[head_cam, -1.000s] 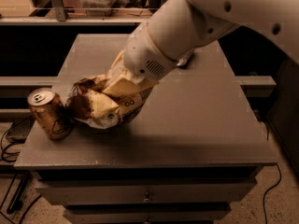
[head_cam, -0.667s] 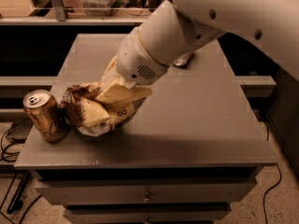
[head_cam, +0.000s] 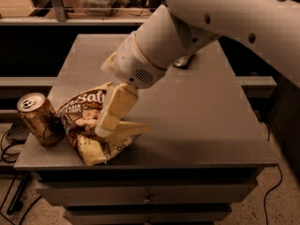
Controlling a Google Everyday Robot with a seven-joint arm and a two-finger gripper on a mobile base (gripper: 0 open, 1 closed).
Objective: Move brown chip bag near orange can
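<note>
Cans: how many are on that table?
1: the orange can stands at the table's left edge, beside the brown chip bag, where the tool is. A shiny thing half hidden behind the arm might be another.

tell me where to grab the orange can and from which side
Grip the orange can across its round side wall at mid height. Come from above, or from the camera-left edge of the table. The can stands upright with that side open. The brown chip bag crowds its other side, and the gripper hovers over that bag.
</note>
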